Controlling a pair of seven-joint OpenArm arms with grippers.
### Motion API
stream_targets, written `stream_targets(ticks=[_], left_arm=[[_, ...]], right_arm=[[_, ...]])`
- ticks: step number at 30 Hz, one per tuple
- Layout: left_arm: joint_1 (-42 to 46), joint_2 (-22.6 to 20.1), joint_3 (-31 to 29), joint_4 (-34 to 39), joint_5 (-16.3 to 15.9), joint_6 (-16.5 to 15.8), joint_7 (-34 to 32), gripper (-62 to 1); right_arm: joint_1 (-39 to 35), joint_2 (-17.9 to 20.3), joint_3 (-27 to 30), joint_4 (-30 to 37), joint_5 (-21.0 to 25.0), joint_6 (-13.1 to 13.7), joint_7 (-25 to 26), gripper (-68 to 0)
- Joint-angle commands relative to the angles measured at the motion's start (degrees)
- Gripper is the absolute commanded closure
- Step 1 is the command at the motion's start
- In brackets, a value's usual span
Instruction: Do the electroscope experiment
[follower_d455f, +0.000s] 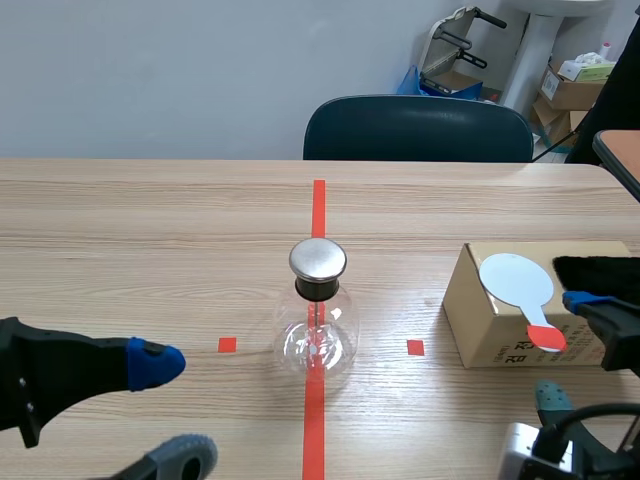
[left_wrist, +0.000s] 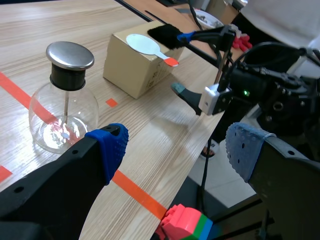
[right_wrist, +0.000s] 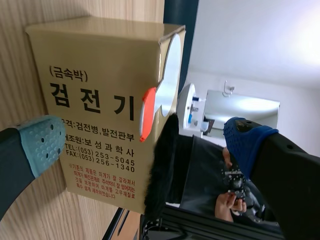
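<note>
tabletop (follower_d455f: 150, 220): electroscope (follower_d455f: 318, 320) centred, box (follower_d455f: 480, 325) toward its right edge (paddle (follower_d455f: 515, 278) on top), left gripper (left_wrist: 175, 150) and right gripper (right_wrist: 145, 142) both spread.

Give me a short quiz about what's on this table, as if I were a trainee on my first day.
1. True or false: the white paddle lies on top of the cardboard box.
2. The glass flask stands on: A) a red tape line; B) the box; C) a tray.
3. In one word, are the fingers of the left gripper open or shut?

Key: 1 true; 2 A; 3 open.
</note>
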Motion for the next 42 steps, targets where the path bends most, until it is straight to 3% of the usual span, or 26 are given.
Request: stream_targets(ticks=[1,6,10,15,22,32,38,42], left_arm=[[-0.2,-0.7,-0.3,1.2,1.3,-0.5,1.5,-43.7],[-0.2,-1.9,-0.3,1.2,6.5,0.3,3.5,-43.7],[-0.2,-2.6,-0.3,1.7,7.6,0.6,3.8,-43.7],[-0.2,-2.5,-0.3,3.8,12.7,1.0,6.2,-43.7],[-0.2,-2.5,-0.3,7.8,14.5,3.6,8.5,-43.7],[-2.1,-2.0,-0.3,8.6,14.1,3.8,6.8,-43.7],[-2.1,-2.0,-0.3,8.6,14.3,4.1,6.4,-43.7],[-2.1,-2.0,-0.3,8.5,14.3,6.4,6.4,-43.7]], right_arm=[[1.6,0.7,-0.4,0.2,0.6,-0.6,-0.3,-67.9],[2.8,0.7,-0.9,-0.3,1.7,-0.6,-0.2,-67.9],[3.5,0.7,-0.9,-0.3,2.3,-0.6,0.2,-67.9],[3.4,0.7,-1.0,-0.3,2.3,-0.5,0.6,-67.9],[3.8,0.6,-1.1,-0.3,2.3,-0.5,1.0,-67.9],[4.1,0.6,-1.1,-0.3,2.2,-0.3,1.8,-67.9],[4.4,0.6,-1.1,-0.3,2.2,-0.3,2.4,-49.5],[4.4,0.6,-1.1,-0.3,2.2,-0.3,2.6,-42.4]])
